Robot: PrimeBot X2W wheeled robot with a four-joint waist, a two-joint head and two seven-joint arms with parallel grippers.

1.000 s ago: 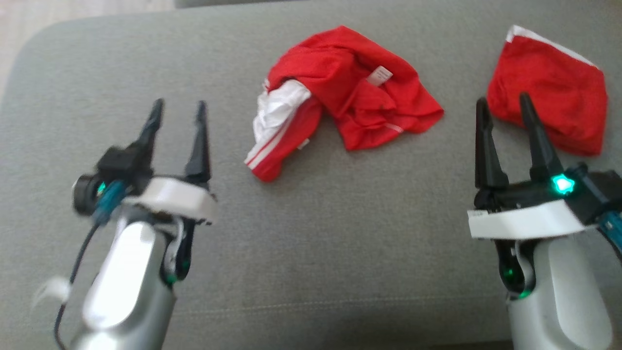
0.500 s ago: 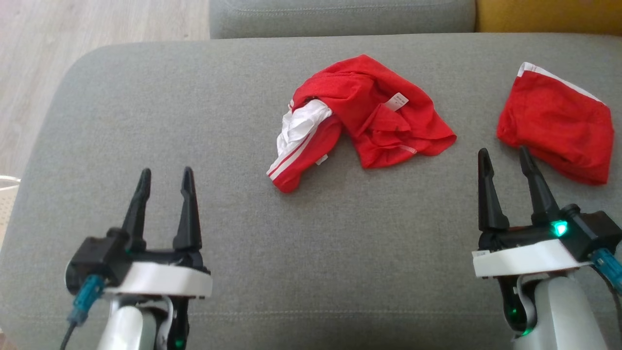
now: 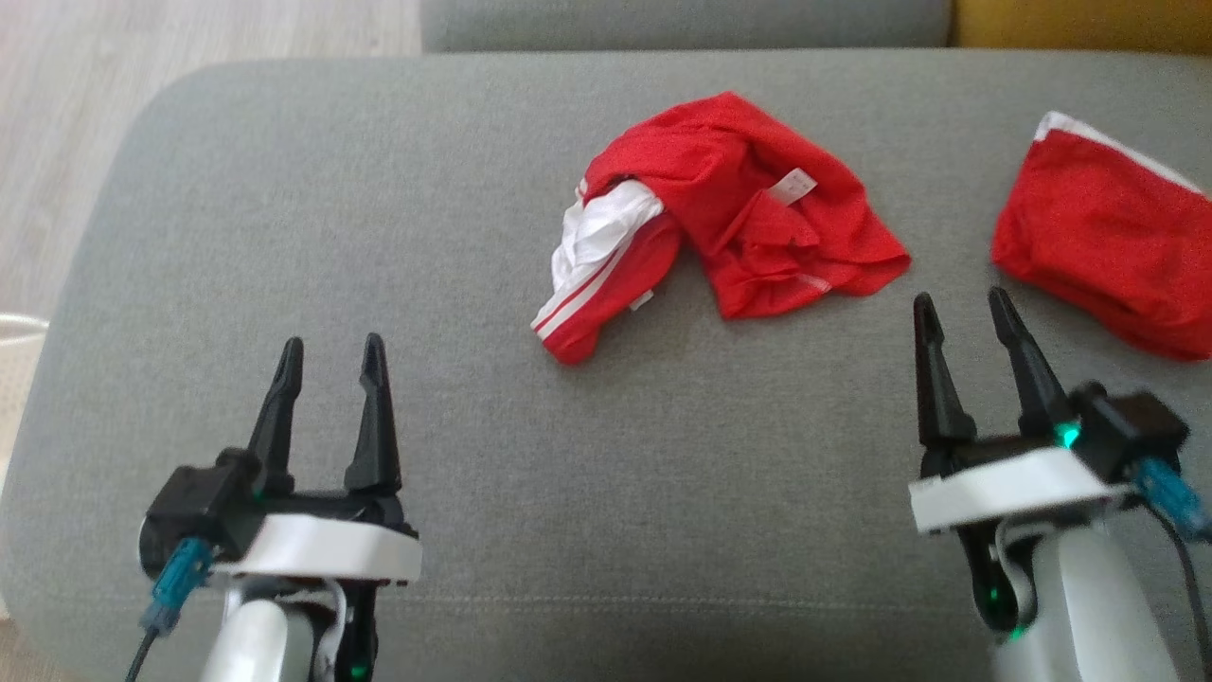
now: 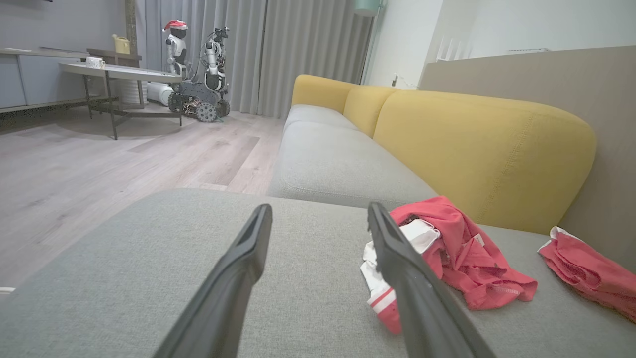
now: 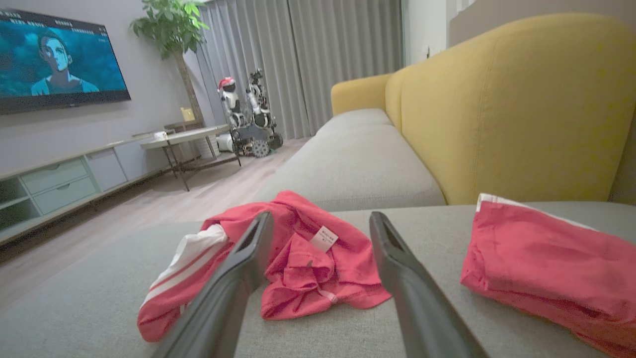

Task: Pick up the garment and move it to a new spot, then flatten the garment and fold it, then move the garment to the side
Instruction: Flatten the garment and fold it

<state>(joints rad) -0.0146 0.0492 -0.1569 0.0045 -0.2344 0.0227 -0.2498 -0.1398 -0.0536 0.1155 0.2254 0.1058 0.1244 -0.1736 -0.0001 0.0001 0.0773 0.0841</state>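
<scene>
The crumpled garment (image 3: 729, 227) lies mid-cushion (image 3: 379, 189), ahead of and between both grippers, long axis running left to right. The right gripper (image 3: 956, 301), wide and empty, is nearer its hem; the left gripper (image 3: 331, 346), equally wide, is farther off

Holds left hand (image 3: 331, 343) at lower left of head view, both dark fingers (image 3: 372, 407) parted wide, pointing forward, empty. Holds right hand (image 3: 961, 298) at lower right, likewise parted and empty, fingers leaning slightly leftward. Carries a white wrist collar (image 3: 312, 554) and pale forearm (image 3: 1089, 616) behind each hand. Shows green indicator lights (image 3: 1070, 436) at both wrists.
</scene>
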